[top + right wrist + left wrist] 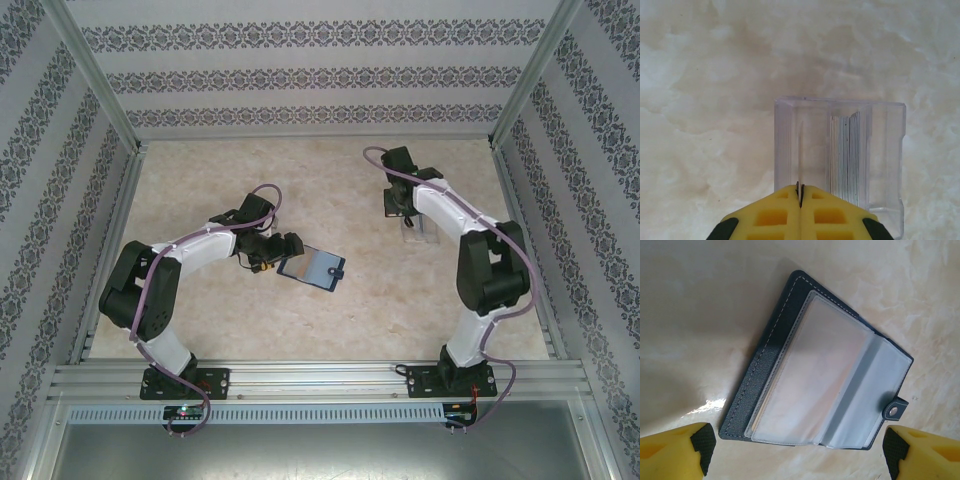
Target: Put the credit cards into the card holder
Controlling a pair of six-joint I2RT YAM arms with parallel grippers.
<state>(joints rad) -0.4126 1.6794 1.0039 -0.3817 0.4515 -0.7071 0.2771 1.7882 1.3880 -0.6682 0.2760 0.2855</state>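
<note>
At the centre of the tabletop (250, 320) the card holder (312, 265) lies spread open, pale inside up, its snap tab (895, 409) at 4 o'clock in the left wrist view. The left fingers (675, 452) stand wide at its 9 o'clock, holding nothing. The right fingers (775, 215), pressed together, hang over a clear box (840, 150) at the holder's 2 o'clock.

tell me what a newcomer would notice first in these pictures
The dark navy card holder draws the eye first: it lies open on the pale marbled table, clear sleeves up, just ahead of the left gripper with its yellow jaws spread wide. On the far right side, the right gripper, shut, hangs over a clear plastic box.
</note>
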